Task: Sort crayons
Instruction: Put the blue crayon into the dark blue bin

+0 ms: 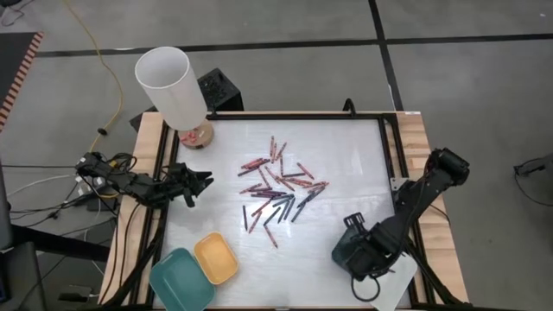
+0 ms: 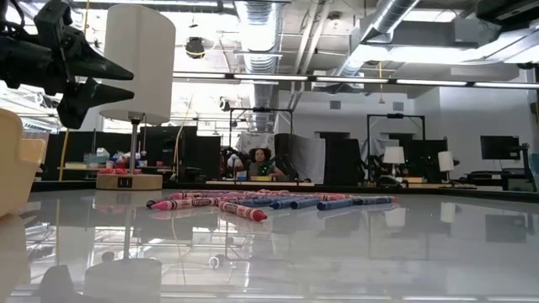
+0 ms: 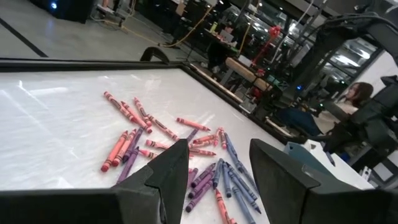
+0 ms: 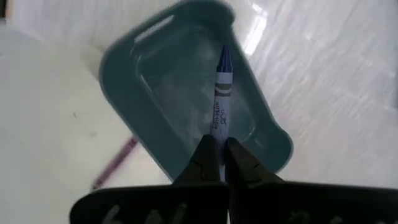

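Although sorting has begun, the high view shows nearly all crayons (image 1: 278, 186) still scattered in a loose heap at the middle of the white counter (image 1: 346, 155), with a teal tray (image 1: 179, 278) and a yellow tray (image 1: 216, 258) near the front edge, both apparently empty; the left gripper (image 1: 200, 181) waits at the counter's left side, and the right gripper (image 1: 352, 250) sits over a dark tray at the front right. Seen from counter level, the low view presents the pile (image 2: 253, 203) as a flat row of red, pink and blue sticks, none stacked. Looking past the left arm's partly open fingers (image 3: 171, 171), the left wrist view confirms the heap (image 3: 180, 149) untouched. Finally, the right wrist view shows the right fingers (image 4: 208, 155) pinched on one blue crayon (image 4: 220, 99), held above a teal-blue tray (image 4: 137, 112) that looks empty; a pink crayon (image 4: 115, 163) lies beside it. By this evidence, only a first piece or so is handled, and dozens remain.
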`<state>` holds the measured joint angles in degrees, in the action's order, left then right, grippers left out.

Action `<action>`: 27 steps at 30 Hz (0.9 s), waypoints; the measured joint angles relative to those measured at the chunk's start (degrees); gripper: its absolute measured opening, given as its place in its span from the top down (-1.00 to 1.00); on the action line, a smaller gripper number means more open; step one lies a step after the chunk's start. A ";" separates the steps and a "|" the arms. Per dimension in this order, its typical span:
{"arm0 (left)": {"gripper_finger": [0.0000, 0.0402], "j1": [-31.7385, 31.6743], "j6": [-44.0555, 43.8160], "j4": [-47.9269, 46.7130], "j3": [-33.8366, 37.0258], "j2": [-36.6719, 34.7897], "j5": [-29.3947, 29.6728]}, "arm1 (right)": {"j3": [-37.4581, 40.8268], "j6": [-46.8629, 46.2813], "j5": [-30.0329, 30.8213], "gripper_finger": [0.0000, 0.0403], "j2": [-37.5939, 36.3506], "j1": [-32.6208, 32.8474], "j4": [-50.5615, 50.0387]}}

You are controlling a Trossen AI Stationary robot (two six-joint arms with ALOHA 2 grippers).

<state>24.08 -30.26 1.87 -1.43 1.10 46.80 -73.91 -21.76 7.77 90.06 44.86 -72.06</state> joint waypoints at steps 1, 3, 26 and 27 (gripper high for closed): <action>0.20 -0.01 0.00 -0.02 0.00 0.00 0.26 | 0.20 1.15 0.02 0.99 0.00 0.25 -0.12; 0.20 -0.02 0.00 -0.03 0.00 0.00 0.71 | 0.33 2.61 0.00 0.99 0.14 0.57 -0.12; 0.20 -0.02 0.48 -0.13 0.00 0.01 1.66 | 0.31 2.82 0.04 0.99 7.26 0.01 -1.54; 0.20 0.00 0.48 -0.13 0.00 0.02 1.65 | 0.31 2.83 0.04 0.98 8.13 0.01 -1.59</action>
<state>24.08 -29.78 1.74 -1.43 1.13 48.45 -73.60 -18.93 7.81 98.19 44.86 -73.66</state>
